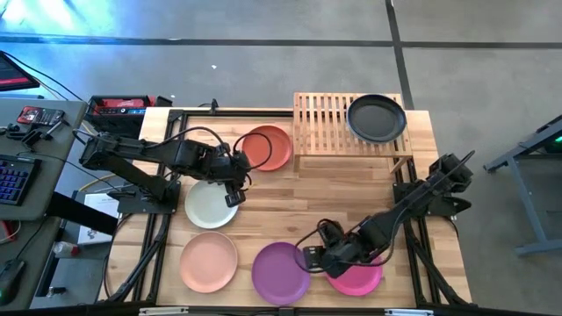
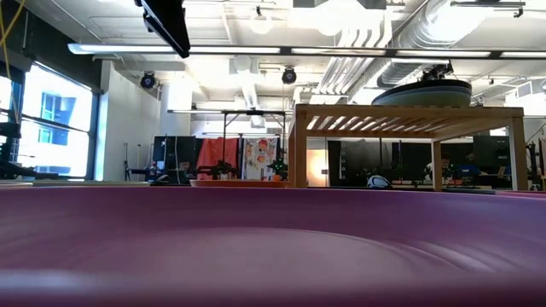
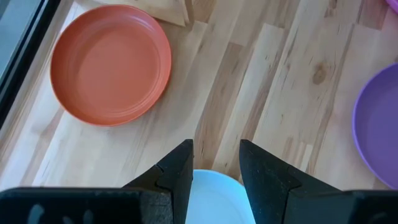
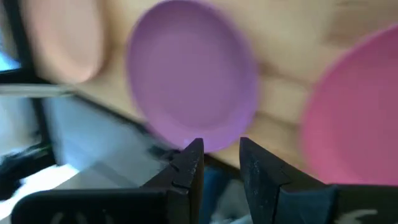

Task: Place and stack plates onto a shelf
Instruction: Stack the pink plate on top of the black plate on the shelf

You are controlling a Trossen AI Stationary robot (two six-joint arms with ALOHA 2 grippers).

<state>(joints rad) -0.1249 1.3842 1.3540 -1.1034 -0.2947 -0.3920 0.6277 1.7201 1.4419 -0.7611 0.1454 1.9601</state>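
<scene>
My left gripper (image 1: 235, 184) (image 3: 216, 146) is open above the rim of a pale plate (image 1: 209, 204) (image 3: 214, 198), beside the orange-red plate (image 1: 266, 147) (image 3: 111, 64). It does not touch the pale plate. My right gripper (image 1: 312, 259) (image 4: 221, 144) is open near the table's near edge, between the purple plate (image 1: 281, 272) (image 4: 193, 81) and the magenta plate (image 1: 358, 277) (image 4: 354, 112). A peach plate (image 1: 209, 262) lies flat on the table. The black plate (image 1: 376, 118) (image 2: 422, 92) rests on the right half of the bamboo shelf (image 1: 325, 123) (image 2: 409, 111).
The shelf stands at the table's far edge, and its left half shows bare slats. Bare tabletop (image 1: 334, 193) lies between the shelf and the near plates. In the low view the purple plate (image 2: 273, 247) fills the foreground. A desk with a keyboard (image 1: 13, 175) stands left of the table.
</scene>
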